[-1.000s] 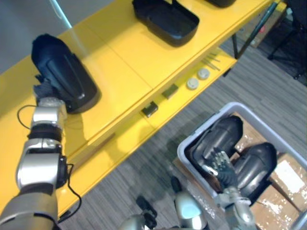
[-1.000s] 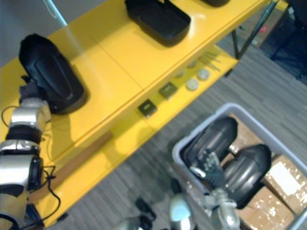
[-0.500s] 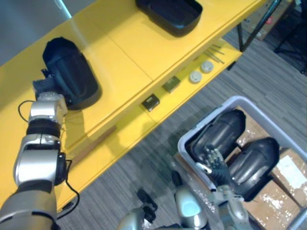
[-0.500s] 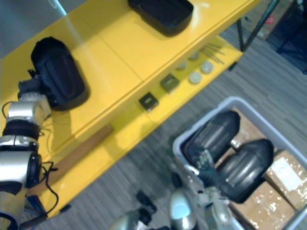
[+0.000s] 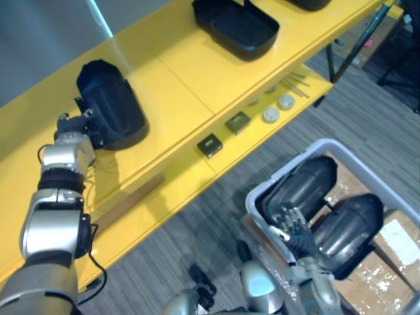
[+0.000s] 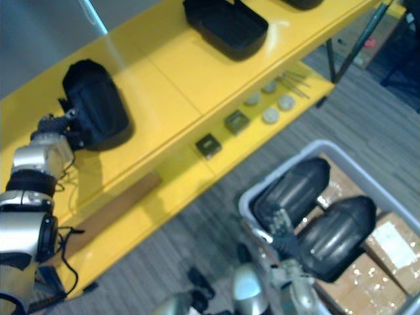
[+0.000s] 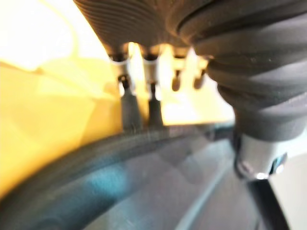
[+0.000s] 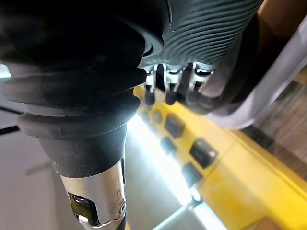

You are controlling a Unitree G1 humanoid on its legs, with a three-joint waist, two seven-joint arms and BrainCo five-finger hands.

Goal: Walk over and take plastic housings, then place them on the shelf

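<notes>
Since a second ago the left hand [image 5: 73, 126] and the black plastic housing [image 5: 113, 110] it touches have slid toward frame centre, further than the small blocks on the lower ledge did (the whole view has drifted too, so part of that is camera). Plastic housing lies on the top board of the yellow shelf [image 5: 177, 79], upper left of frame, with the left hand at its lower-left end. Left wrist view: fingers [image 7: 129, 108] straight, dark tips set against the housing's rim, nothing clasped. Right hand [image 5: 296, 230] sits lower right of frame, same spot over the grey bin [image 5: 282, 172] as before. Its fingers are fully spread, holding nothing, just above the nearer of the two bin housings. Those two, [image 5: 308, 180] and [image 5: 357, 220], lie side by side inside the bin. An open-side-up housing [image 5: 236, 26] rests on the shelf top at upper centre, well apart from the first. Lower ledge, centre of frame: two dark blocks [image 5: 210, 145], four pale discs [image 5: 271, 115], thin rods [image 5: 295, 80] further right. A wooden strip [image 5: 131, 197] lies on the ledge toward lower left. Wrapped cardboard boxes [image 5: 394, 243] lie inside the bin at the right edge.
</notes>
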